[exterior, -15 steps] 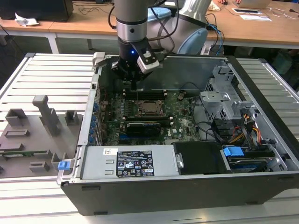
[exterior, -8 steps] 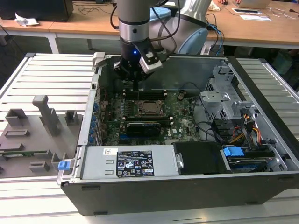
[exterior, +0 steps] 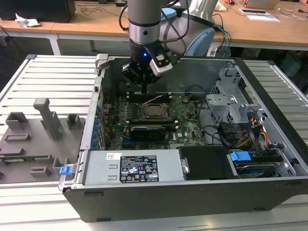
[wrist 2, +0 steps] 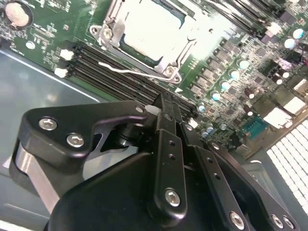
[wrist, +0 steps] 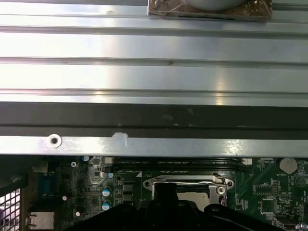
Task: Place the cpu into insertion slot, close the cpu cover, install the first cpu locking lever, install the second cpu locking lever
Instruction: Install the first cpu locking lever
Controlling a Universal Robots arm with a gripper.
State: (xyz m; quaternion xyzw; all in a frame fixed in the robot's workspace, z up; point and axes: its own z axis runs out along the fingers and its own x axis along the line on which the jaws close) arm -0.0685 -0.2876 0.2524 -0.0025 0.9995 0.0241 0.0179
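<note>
Plainly risky from here: could skid off the thin wire locking lever point(wrist 2: 126, 70), stretched just ahead of the pincer point(wrist 2: 166, 103) tip, if pushed off-centre. Could also scrape the black memory slots point(wrist 2: 91, 60) just beneath the tip, given so little clearance. Cannot tell whether hooked under its catch yet; if not, might spring back up under a glancing touch.

Looks seated already: the cpu point(wrist 2: 149, 24), a little beyond the tip and glaring bright inside the insertion slot point(wrist 2: 169, 71), with the cpu cover point(wrist 2: 144, 57) seemingly folded down around it.

Hangs almost straight down from the arm point(exterior: 144, 19) into the open computer case point(exterior: 144, 192), wrist slightly turned, tip aimed at the board just short of the socket. Pinched to one narrow point — fingers together, gripping nothing.
</note>
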